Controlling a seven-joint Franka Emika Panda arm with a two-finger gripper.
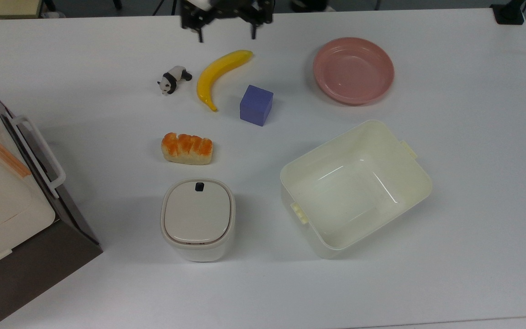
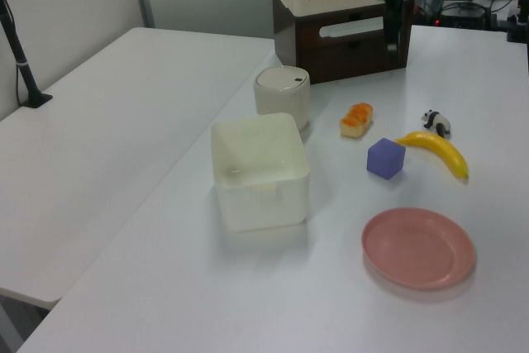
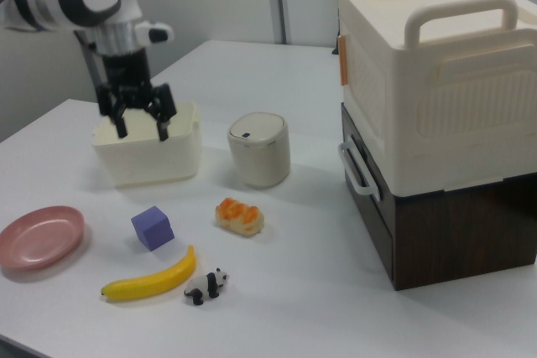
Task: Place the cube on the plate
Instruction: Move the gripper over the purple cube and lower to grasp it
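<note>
Purple cube (image 1: 256,105) sits on the counter (image 1: 450,256) apart from the plate (image 1: 353,70); gripper (image 3: 141,127) hangs spread, empty.

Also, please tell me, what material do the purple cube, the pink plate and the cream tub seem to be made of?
The cube: probably foam or painted wood; its faces are matte, with no glare.
The plate: probably plastic; smooth, even pink, with a soft sheen on the raised rim.
The cream tub: glossy moulded plastic, judging by bright streaks of reflected light on its floor and thin walls.
</note>
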